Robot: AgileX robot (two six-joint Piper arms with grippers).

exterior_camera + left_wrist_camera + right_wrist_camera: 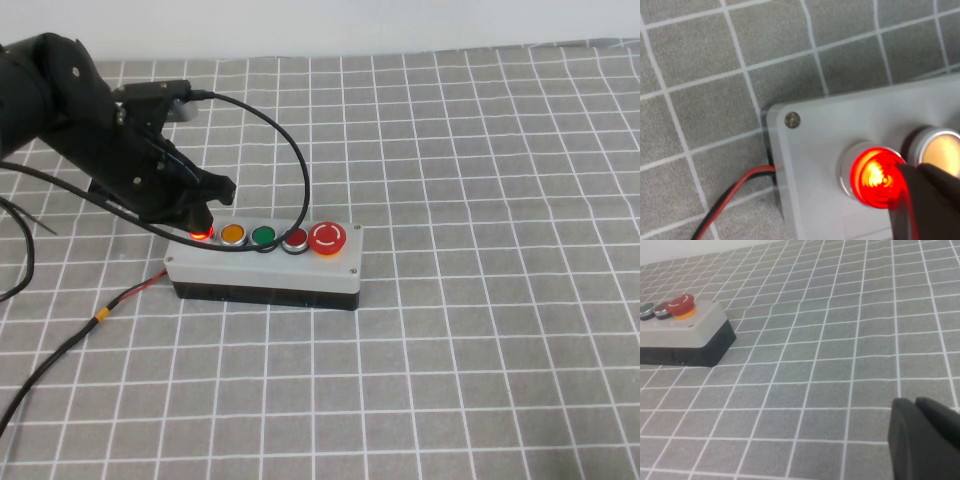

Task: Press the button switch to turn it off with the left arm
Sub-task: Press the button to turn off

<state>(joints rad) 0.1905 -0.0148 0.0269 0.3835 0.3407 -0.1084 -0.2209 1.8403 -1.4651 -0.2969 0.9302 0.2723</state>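
The button switch [265, 265] is sitting mid-table on the checked cloth [480, 350], its red button [876, 176] glowing. I am lowering my left gripper [200, 215], fingers clenched into one tip, onto it. My right gripper [922, 440], also pinched closed, is idling well apart.

Three cameras: one raised, two wrist-mounted
High view looks down from robot's side over whole button switch [265, 262]; left wrist view sits very close above its lit red button [876, 176] by left gripper [927, 200]; right wrist view looks low across the cloth past right gripper [922, 437], sharing the switch's far end
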